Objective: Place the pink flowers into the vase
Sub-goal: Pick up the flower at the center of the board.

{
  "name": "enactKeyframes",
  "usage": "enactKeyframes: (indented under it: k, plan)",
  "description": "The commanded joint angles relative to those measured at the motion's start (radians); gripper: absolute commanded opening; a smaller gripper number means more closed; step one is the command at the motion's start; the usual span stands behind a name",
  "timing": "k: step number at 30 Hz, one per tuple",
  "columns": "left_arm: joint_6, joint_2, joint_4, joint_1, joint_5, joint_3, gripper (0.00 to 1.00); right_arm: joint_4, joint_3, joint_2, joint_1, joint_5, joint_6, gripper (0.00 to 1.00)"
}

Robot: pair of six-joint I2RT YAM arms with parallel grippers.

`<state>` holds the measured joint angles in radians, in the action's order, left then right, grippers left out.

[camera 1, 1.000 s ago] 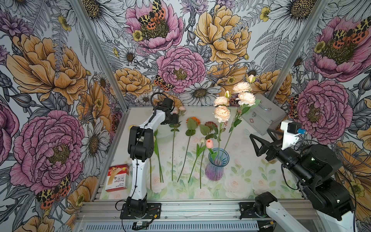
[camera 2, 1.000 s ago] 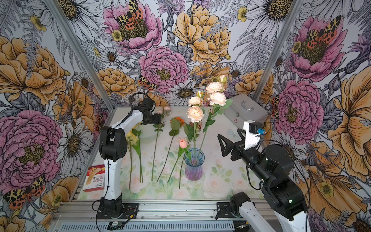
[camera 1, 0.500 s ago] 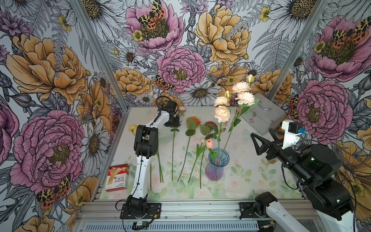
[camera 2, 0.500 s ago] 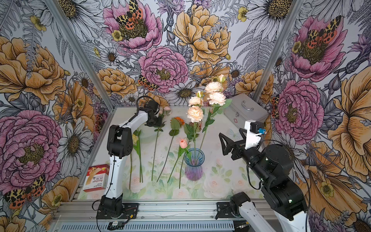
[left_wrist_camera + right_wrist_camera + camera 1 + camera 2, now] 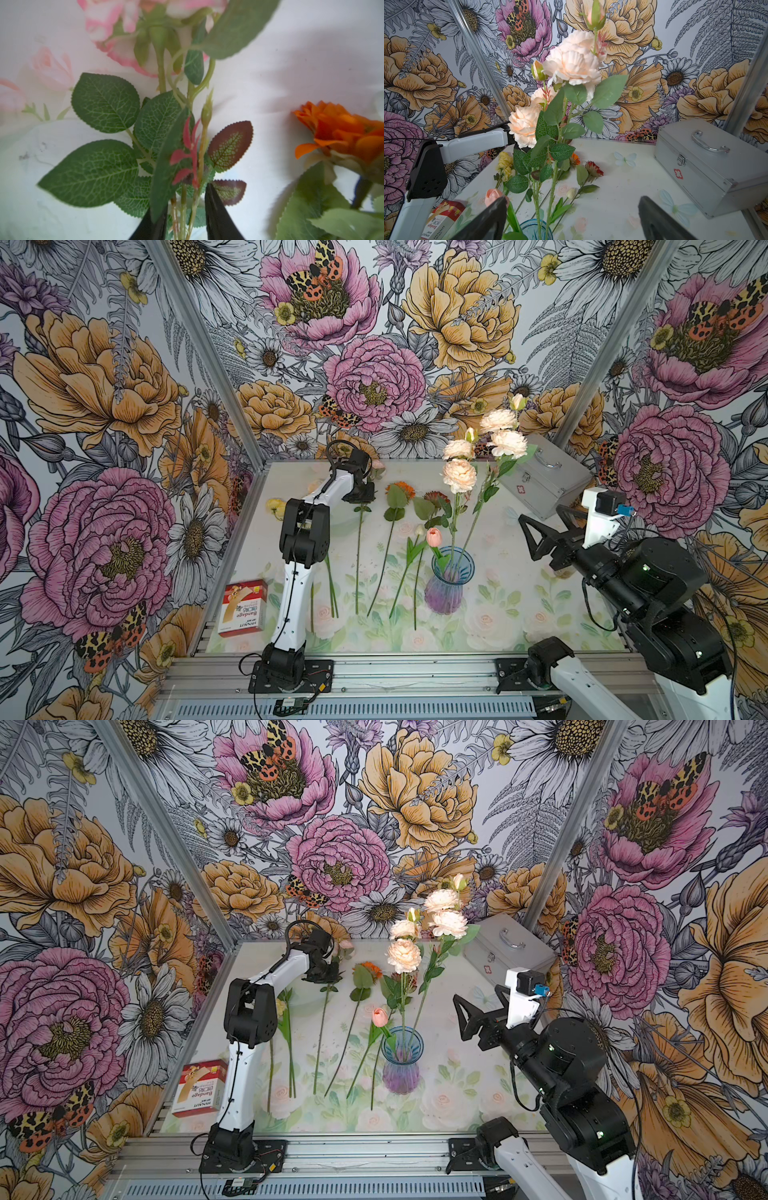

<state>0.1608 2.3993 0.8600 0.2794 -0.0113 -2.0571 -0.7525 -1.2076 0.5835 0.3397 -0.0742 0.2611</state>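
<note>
Left hand (image 5: 186, 199): astride pink spray (image 5: 158, 122) stem, grip cannot be told, bloom cropped | Right hand (image 5: 573, 199): wide open, empty | Vase (image 5: 526, 229): base cut off in right wrist view

My left arm (image 5: 293, 601) rises straight up from its base, elbow folded, forearm stretched toward the back with the wrist pitched down. The left end effector (image 5: 187, 197) shows its dark fingers (image 5: 216, 212) close together with a narrow gap; I cannot tell whether they are pinching. My right arm (image 5: 640, 576) sits raised and bent at the side, and the right end effector (image 5: 540, 514) points inward, jaws spread wide, gripping nothing
</note>
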Motion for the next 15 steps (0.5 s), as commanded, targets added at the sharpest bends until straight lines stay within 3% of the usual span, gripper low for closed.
enactKeyframes:
  k: [1,9,15]
  plan:
    - [0.006,0.032,0.004,0.009,-0.002,0.003,0.32,-0.002,-0.014,-0.024,-0.004,0.01,0.001,1.0]
    - [0.004,0.047,0.012,0.017,0.037,0.006,0.4,-0.004,-0.013,-0.045,-0.004,0.013,0.017,1.0]
    - [0.005,0.054,0.02,0.017,0.041,0.008,0.35,-0.004,-0.015,-0.047,-0.005,0.013,0.019,1.0]
